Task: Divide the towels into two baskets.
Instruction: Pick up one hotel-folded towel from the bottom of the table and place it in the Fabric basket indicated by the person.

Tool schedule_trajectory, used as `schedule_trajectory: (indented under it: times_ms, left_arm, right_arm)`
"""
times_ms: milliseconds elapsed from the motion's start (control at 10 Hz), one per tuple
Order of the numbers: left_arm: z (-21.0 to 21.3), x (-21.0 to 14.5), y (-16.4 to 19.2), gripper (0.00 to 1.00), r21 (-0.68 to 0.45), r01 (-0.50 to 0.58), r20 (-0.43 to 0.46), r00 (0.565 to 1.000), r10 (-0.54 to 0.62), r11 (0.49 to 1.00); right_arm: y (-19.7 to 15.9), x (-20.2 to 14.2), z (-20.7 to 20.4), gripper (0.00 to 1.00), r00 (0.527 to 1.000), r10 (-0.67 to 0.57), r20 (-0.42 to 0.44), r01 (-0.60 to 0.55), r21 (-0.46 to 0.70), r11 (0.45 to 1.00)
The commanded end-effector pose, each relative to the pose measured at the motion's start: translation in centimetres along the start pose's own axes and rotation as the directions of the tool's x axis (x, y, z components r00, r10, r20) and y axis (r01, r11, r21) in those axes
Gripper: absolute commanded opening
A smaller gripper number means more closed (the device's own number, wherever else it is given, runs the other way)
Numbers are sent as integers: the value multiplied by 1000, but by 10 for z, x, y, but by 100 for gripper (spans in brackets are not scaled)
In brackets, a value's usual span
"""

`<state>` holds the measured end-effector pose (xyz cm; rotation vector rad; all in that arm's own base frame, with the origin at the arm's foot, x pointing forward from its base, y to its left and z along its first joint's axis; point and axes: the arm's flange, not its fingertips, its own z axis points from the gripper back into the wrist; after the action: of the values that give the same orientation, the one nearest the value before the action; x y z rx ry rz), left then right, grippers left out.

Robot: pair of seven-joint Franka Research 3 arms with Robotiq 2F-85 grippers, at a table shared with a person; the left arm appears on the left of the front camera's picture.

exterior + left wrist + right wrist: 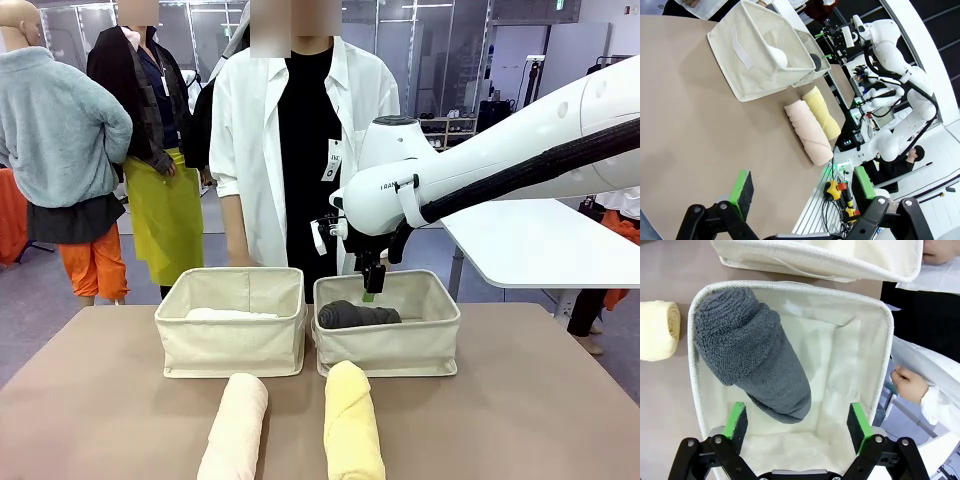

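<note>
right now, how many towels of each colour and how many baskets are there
white towel: 1
dark grey towel: 1
cream towel: 1
pale yellow towel: 1
beige baskets: 2
total: 6

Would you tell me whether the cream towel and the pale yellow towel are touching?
Apart. The front view shows a strip of bare table between the cream towel and the pale yellow towel along their visible length.
</note>
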<state>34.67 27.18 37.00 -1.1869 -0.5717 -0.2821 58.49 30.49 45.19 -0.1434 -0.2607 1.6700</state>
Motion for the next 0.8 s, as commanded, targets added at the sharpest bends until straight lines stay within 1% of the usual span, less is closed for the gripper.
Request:
schedule_trajectory:
  times_ms: [0, 500, 600, 700]
  left_arm:
    - [1, -4, -5, 100, 4, 8, -3, 1000, -8, 1000]
    - [1, -4, -5, 100, 4, 8, -3, 1000, -8, 1000]
    - [1, -4, -5, 100, 4, 8, -3, 1000, -8, 1000]
    - [1, -4, -5, 100, 4, 8, -3, 1000, -8, 1000]
  right_arm:
    - [0, 0, 1, 100, 1000, 2, 3, -2, 0, 1000]
    - [0, 0, 0, 100, 1000, 0, 0, 0, 0, 1000]
    - [2, -8, 23, 100, 999, -49, -25, 49, 10, 999]
    - [12, -32, 43, 100, 987, -154, 53, 150, 85, 985]
